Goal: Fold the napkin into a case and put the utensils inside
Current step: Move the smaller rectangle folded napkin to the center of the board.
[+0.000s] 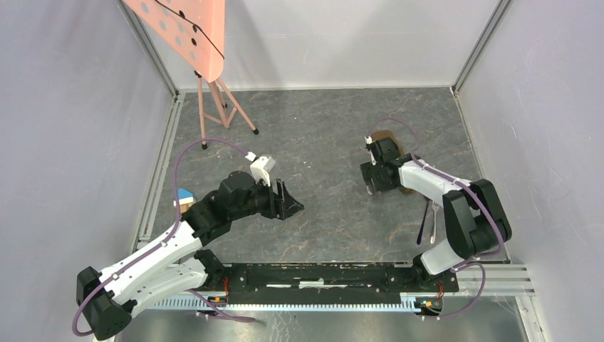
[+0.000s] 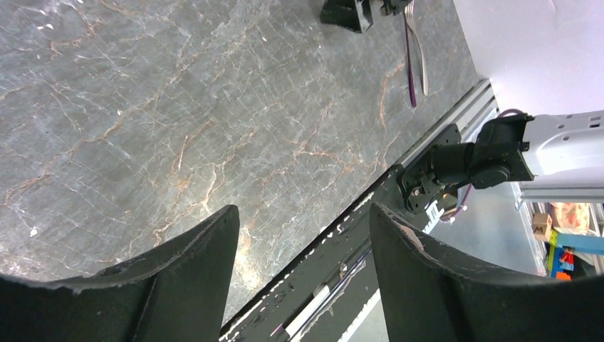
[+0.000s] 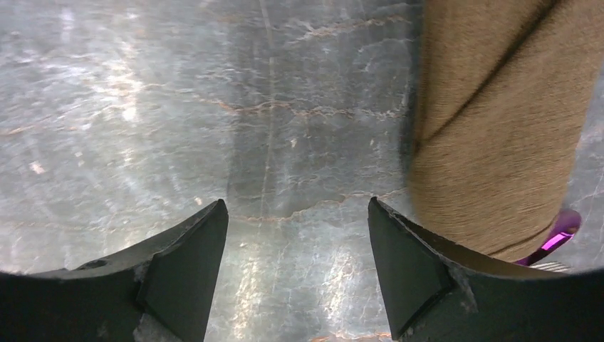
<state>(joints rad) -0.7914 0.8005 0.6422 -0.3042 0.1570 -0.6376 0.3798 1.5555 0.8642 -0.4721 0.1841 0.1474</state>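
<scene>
Tan-brown napkin (image 3: 498, 128), folded narrow, is lying just beside the right gripper (image 3: 298, 271), utensils (image 1: 422, 222) resting near; soft, light, probably gripping best at an edge. Jaws of left gripper (image 2: 303, 278) and right are standing spread, empty.

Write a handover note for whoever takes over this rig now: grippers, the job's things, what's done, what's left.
Left gripper: open, empty, above the table.
Right gripper: open, empty, beside the napkin.
Napkin: appears folded into a narrow layered strip.
Utensils: on the table, tips at the napkin's near end; whether tucked in cannot be told.
Left to do: check the fold, slide both utensils fully inside.
</scene>
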